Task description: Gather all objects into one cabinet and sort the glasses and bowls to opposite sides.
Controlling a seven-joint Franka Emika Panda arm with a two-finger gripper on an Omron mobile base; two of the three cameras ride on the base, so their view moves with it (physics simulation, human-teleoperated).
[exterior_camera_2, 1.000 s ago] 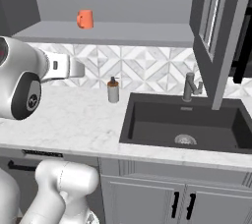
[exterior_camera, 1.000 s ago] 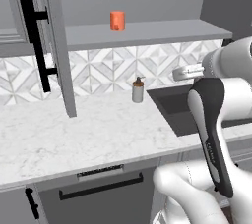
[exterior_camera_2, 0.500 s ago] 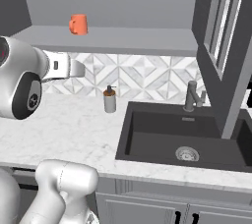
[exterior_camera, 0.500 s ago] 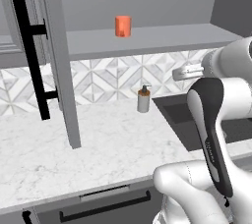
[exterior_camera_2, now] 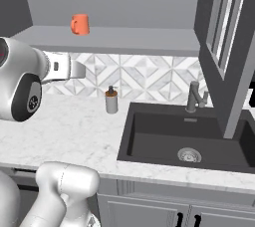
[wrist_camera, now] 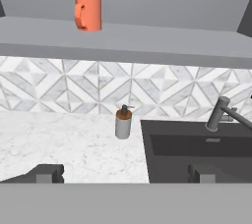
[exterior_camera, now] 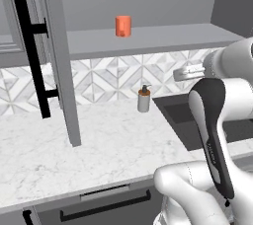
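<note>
Cabinet door [exterior_camera: 54, 56] swung open at left in the left base view, top cut off; orange cup [exterior_camera: 123, 25] upright on the shelf [exterior_camera: 163, 39] — gripper sticking out left of the arm. Right base view: cup [exterior_camera_2: 79, 24] at shelf's left end, soap bottle [exterior_camera_2: 111, 100] below on the counter. Hand view: gripper [wrist_camera: 125, 174] spread wide, empty — cup [wrist_camera: 88, 14] well above, left; handle-like bump, unclear.

An orange cup [exterior_camera: 123, 25] [exterior_camera_2: 79, 24] [wrist_camera: 88, 14] stands upright on the flat grey shelf [exterior_camera: 148, 39] [exterior_camera_2: 129, 39] [wrist_camera: 147, 41] of the wall cabinet, above and well apart from the gripper [wrist_camera: 123, 173], whose jaws stand wide apart with nothing between them. The cabinet's tall grey door [exterior_camera: 57, 56] hangs open, its long black bar handle [exterior_camera: 29, 46] facing outward.
</note>
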